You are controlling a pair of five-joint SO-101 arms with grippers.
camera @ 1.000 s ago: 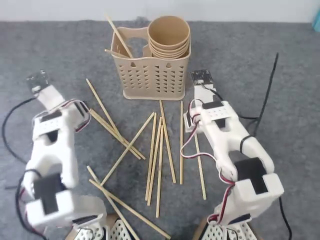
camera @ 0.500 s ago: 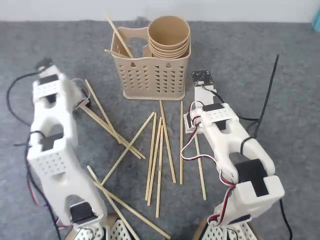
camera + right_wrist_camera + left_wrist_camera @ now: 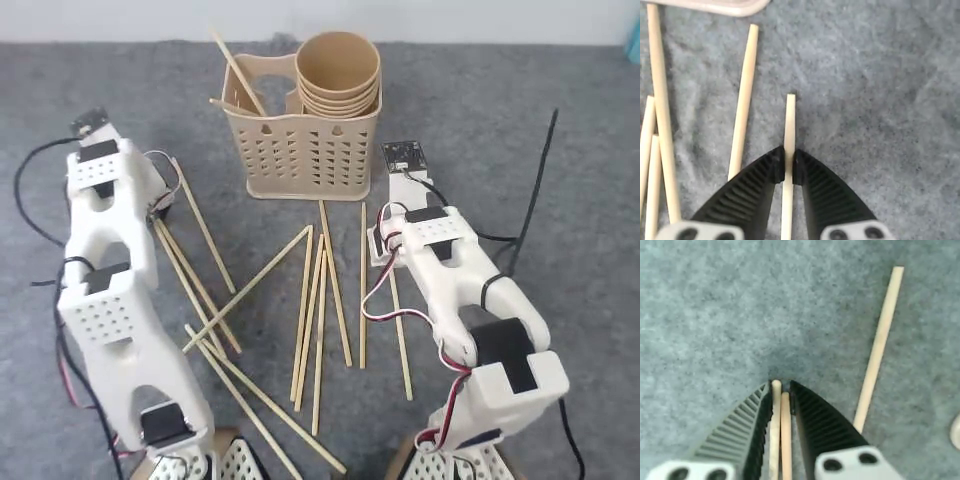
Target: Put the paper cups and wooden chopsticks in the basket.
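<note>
The paper cups (image 3: 338, 72) are sitting in one stack inside the basket (image 3: 300, 155), at its right end. Two thin sticks (image 3: 236, 70) are leaning out of its left end. The basket is standing upright at the far side of the grey carpet (image 3: 540, 130). Many loose chopsticks (image 3: 320, 300) are lying on the carpet in front of the basket, between the two arms. Some are lying side by side and some are crossing.

The left gripper (image 3: 780, 386) is pinching a pair of chopsticks (image 3: 780, 425) near their ends. Its fingers are closing tight on both sticks, which are touching each other. A spare stick (image 3: 879, 342) is lying just beside them. The left arm (image 3: 105, 250) is stretching along the left side of the carpet.

The right gripper (image 3: 785, 159) is squeezing a single chopstick (image 3: 789, 117), whose tip is poking out past the fingertips. A neighbour stick (image 3: 742, 105) is lying just beside it. The right arm (image 3: 460, 290) is pointing toward the basket's front right corner.
</note>
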